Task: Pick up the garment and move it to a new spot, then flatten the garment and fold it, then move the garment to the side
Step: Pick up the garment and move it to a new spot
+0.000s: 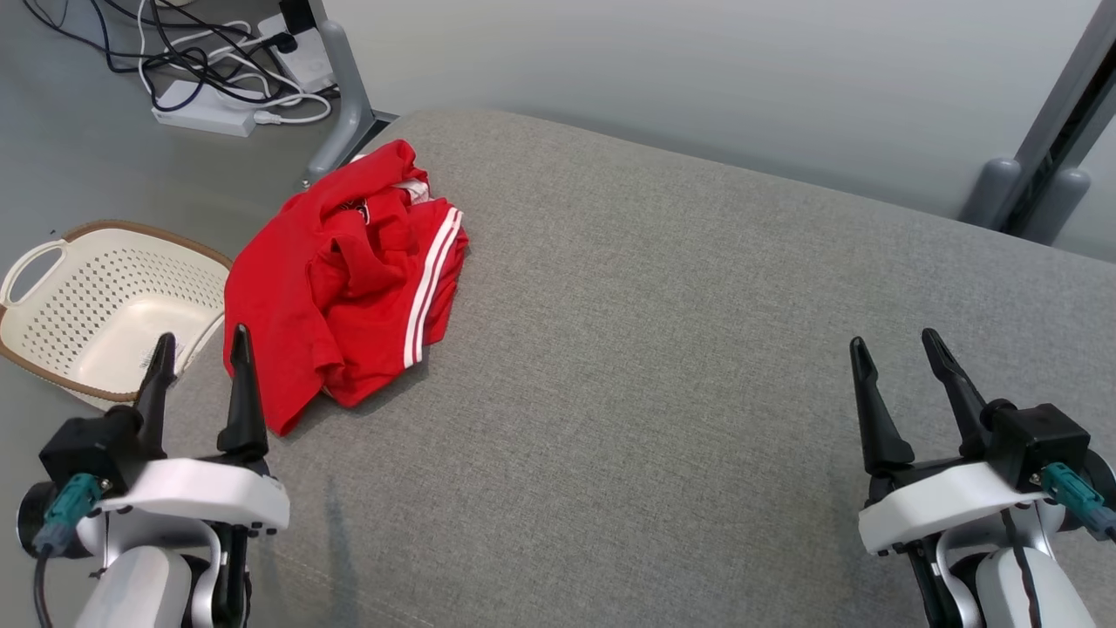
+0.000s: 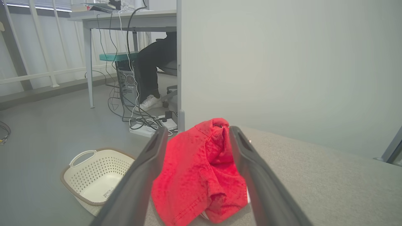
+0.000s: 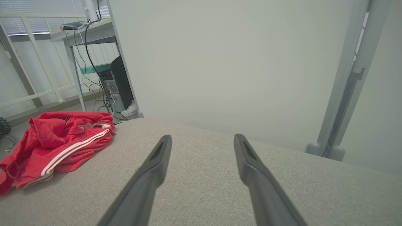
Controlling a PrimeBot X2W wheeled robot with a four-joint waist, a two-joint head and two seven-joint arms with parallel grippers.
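Head view of a grey fabric bench [image 1: 697, 366]. A crumpled red garment [image 1: 349, 279] with white side stripes lies by the bench's far left corner and reaches along its left edge. The left gripper [image 1: 202, 333] hovers at the near left corner, its two dark fingers spread apart and empty, pointing at the garment's near end. The right gripper [image 1: 894, 337] hovers over the bench's near right part, fingers likewise spread and empty, well apart from the garment. A cream perforated basket [image 1: 96, 288] sits on the floor beside the left edge. Beyond the far left corner, cables and power strips [image 1: 205, 109] lie on the floor.
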